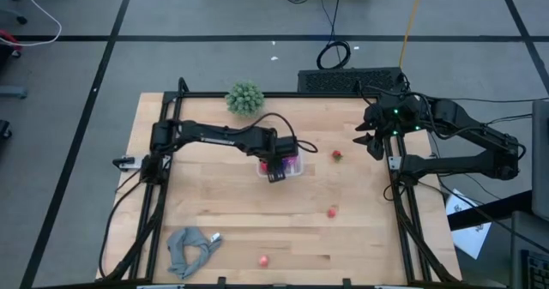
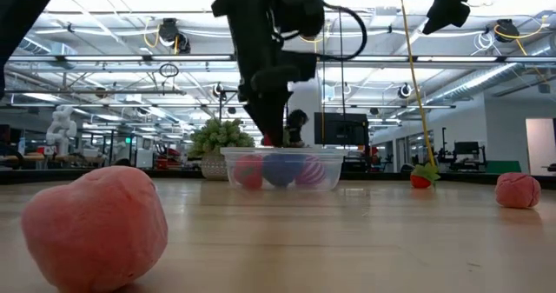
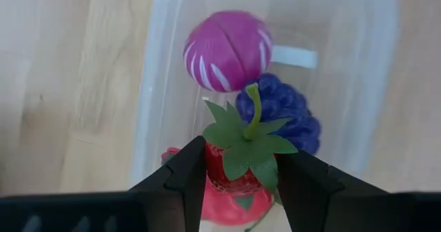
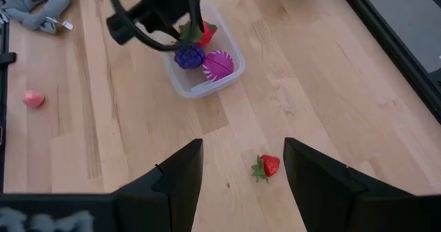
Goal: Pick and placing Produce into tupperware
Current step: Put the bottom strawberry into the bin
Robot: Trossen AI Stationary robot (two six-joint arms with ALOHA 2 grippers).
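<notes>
The clear tupperware (image 1: 292, 171) stands mid-table and shows in the low view (image 2: 282, 169). In it lie a magenta striped ball (image 3: 227, 49), a dark purple berry cluster (image 3: 282, 115) and a pink-red piece (image 3: 227, 204). My left gripper (image 1: 276, 167) hangs over the tupperware, shut on a red strawberry (image 3: 234, 170) with green leaves. My right gripper (image 1: 374, 140) waits open, raised near the table's right far side. A second strawberry (image 4: 269, 166) lies on the wood below it. Two pink pieces (image 1: 331, 212) (image 1: 263, 261) rest nearer the table's near edge. My left gripper pinches the strawberry's red body (image 3: 215, 173) between its two fingers, one finger (image 3: 186, 173) on either side. It comes from above, pointing down into the tupperware. The leaves and stem (image 3: 253, 111) stick out past the fingertips. Whether the strawberry touches the pieces below, I cannot tell.
A green bushy ball (image 1: 244, 98) stands at the far edge, behind the tupperware. A grey cloth (image 1: 190, 248) lies at the near left corner. Black frame rails (image 1: 396, 195) run along the table's sides. In the low view, one pink piece (image 2: 95, 228) looms close.
</notes>
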